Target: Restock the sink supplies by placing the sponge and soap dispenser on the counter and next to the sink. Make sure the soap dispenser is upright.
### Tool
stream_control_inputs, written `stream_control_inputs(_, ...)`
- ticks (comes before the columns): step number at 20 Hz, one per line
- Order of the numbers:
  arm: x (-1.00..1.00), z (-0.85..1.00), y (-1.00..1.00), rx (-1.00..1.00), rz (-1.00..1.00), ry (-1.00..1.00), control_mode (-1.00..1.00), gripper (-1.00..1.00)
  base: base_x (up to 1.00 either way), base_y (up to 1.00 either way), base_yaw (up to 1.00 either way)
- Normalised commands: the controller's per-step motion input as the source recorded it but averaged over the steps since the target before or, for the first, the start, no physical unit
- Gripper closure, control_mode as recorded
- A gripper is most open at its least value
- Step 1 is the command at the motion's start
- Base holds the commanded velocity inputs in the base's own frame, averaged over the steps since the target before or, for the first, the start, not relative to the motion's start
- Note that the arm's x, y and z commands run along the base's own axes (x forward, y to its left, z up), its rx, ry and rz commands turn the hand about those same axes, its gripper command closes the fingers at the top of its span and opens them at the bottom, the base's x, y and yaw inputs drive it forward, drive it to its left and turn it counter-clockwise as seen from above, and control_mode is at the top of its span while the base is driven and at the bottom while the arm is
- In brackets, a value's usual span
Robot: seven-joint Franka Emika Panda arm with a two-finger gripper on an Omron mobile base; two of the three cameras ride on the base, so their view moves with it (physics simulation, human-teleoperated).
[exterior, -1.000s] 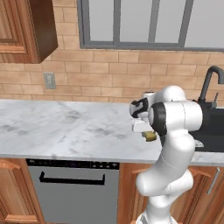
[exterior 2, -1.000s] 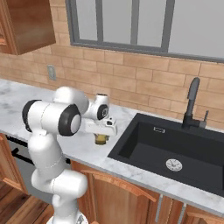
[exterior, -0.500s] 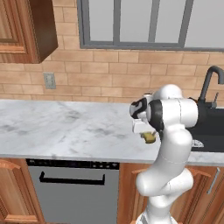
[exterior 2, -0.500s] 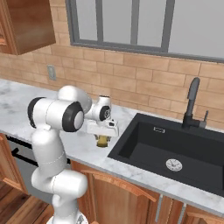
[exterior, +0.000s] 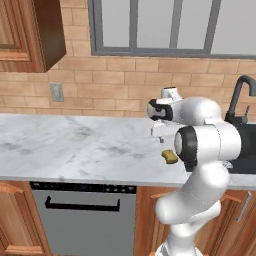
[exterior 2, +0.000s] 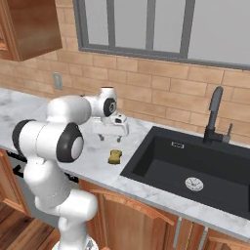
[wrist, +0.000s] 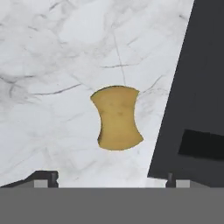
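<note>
A yellow sponge (wrist: pixel 117 117) lies flat on the marbled tabletop (exterior: pixel 75 145) just beside the black sink (exterior 2: pixel 195 168), with the gripper (exterior 2: pixel 111 137) poised above it and its jaws spread wide, holding nothing; in the hand view the two dark tips stand far apart on either side of the sponge, clear of it. By the look of things the first half of the restocking job is done: the sponge rests on the stone, close to the basin's near-left corner and apart from its rim. The soap dispenser is not to be found on the stretch of tabletop in sight, so that half, including standing it upright, appears to be left. Room to work is generous on one side: the tabletop runs long and bare away from the sink toward the wall outlet (exterior: pixel 55 92), and the strip between the sponge and the brick backsplash (exterior 2: pixel 161 93) is also open, a likely spot for the bottle. Limits are tighter elsewhere. The sponge sits not far from the tabletop's front edge, above the wooden cabinet fronts (exterior 2: pixel 132 215), and the sink's drop begins right next to it, so anything set down there has little margin. The tall black faucet (exterior 2: pixel 215 117) rises at the back of the basin, well apart from the arm.
</note>
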Motion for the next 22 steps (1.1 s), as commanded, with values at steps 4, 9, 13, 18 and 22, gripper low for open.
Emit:
stream_control_inputs(4, -1.00, 0.79, 0.26, -0.02, -0.04, -0.29, -1.00, -1.00, 0.00, 0.00, 0.00)
stream_control_inputs(9, -1.00, 0.41, 0.12, 0.00, -0.01, -0.30, -1.00, -1.00, 0.00, 0.00, 0.00)
stream_control_inputs(13, -1.00, 0.33, 0.11, 0.00, 0.00, -0.31, -1.00, -1.00, 0.00, 0.00, 0.00)
stream_control_inputs(18, -0.84, 0.07, 0.13, 0.00, 0.01, -0.33, -1.00, -1.00, 0.00, 0.00, 0.00)
stream_control_inputs(22, -0.01, 0.00, 0.00, 0.00, 0.00, -0.03, -1.00, -1.00, 0.00, 0.00, 0.00)
